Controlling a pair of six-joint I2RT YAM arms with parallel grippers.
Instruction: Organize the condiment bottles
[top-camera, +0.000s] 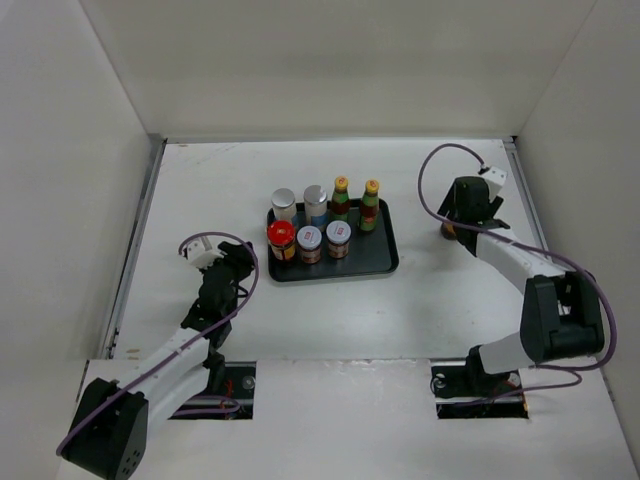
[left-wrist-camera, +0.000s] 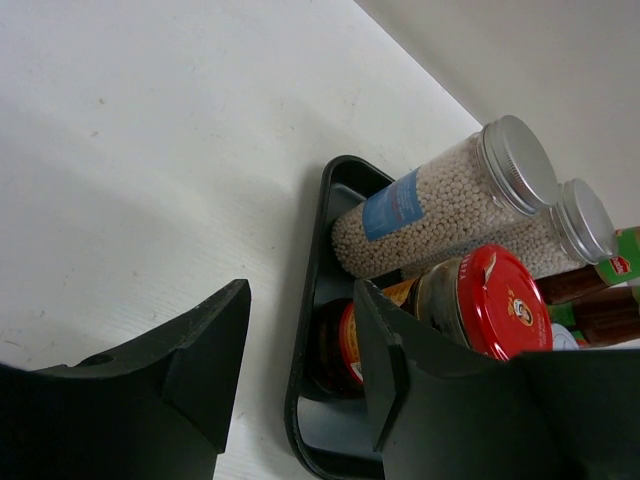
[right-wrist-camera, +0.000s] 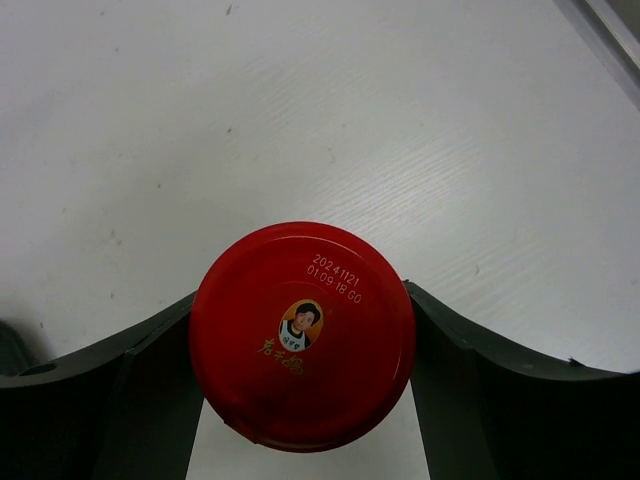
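A black tray in the middle of the table holds two white silver-lidded shakers, two green-labelled sauce bottles, one red-capped jar and two short silver-lidded jars. My left gripper stands open left of the tray with nothing between its fingers. The left wrist view shows that gripper beside the tray rim, the shakers and the red-capped jar. My right gripper is right of the tray, shut on a second red-capped jar lifted off the table, fingers against both sides.
White walls enclose the table on the left, back and right. The right wall's foot runs close past the held jar. Bare white tabletop lies between the tray and each gripper.
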